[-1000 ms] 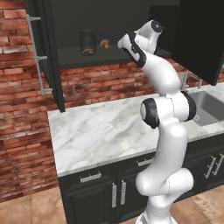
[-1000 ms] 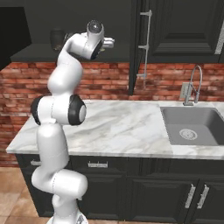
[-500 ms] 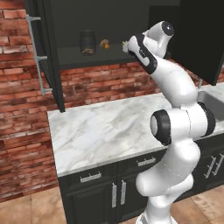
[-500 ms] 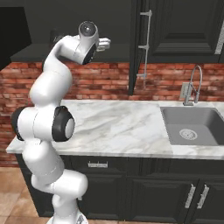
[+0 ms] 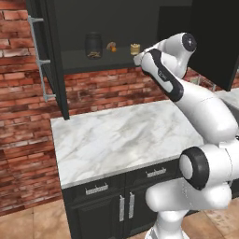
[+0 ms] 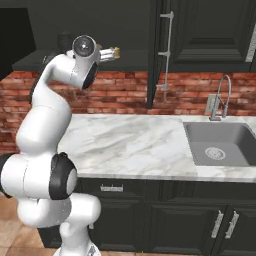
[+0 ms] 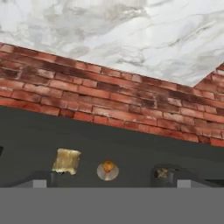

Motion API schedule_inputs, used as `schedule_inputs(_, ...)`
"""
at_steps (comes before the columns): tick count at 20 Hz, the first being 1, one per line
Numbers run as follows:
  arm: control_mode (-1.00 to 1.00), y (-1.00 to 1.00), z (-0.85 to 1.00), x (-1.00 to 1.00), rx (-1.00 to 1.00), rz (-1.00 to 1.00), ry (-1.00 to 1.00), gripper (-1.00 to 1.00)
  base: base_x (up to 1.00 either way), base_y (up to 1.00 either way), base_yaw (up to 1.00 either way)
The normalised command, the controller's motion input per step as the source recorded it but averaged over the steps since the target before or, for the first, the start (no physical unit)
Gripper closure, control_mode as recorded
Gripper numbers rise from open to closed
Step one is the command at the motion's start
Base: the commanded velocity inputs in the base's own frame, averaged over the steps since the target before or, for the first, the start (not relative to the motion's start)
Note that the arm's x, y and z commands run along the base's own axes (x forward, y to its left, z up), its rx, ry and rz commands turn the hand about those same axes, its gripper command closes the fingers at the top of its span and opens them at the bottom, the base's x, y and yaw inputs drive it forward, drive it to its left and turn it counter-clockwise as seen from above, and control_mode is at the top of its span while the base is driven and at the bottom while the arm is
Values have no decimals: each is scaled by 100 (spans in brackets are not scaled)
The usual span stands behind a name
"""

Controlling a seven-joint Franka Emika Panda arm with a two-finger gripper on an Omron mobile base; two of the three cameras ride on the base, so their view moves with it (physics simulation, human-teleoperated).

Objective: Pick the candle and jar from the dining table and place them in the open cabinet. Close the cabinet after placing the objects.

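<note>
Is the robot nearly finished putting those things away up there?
Mostly. The jar and the candle both stand on the shelf of the open cabinet, with a small orange thing between them. The gripper sits just beside the candle, open and holding nothing, so the placing looks done. What is left is closing up: the cabinet's door hangs wide open.
</note>
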Motion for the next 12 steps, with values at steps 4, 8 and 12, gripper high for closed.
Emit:
schedule_inputs(4,-100,-2,0,-98,-8,6,-10,-100,0,0,0)
schedule_inputs(8,-100,-6,0,-100,-10,4,-11,-100,0,0,0)
schedule_inputs(12,-100,-6,0,-100,-8,4,-12,-100,0,0,0)
